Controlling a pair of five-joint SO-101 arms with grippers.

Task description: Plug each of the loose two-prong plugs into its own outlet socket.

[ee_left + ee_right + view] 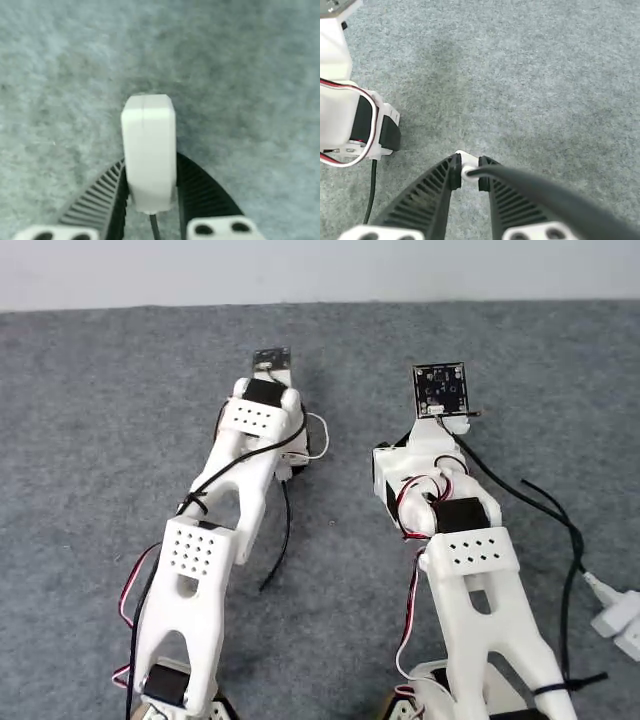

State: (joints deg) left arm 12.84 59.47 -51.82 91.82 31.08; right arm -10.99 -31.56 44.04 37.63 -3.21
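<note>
High view: white connectors (pixel 618 618) lie at the edge of the table (pixel 90 440).
Left wrist view: my left gripper (pixel 150 161) clamps a white plug (pixel 148 135) by its flat sides; probably light, rigid and smooth.
Right wrist view: my right gripper (pixel 468 172), nearly closed, pinches a small plug (pixel 464 161); its black cord (pixel 545 187) looks stiff.

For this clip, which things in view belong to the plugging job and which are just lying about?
Job: white plug in left gripper; small white piece on a black cable in right gripper.
Lying about: white connectors off to one side, role unclear; grey mat.
</note>
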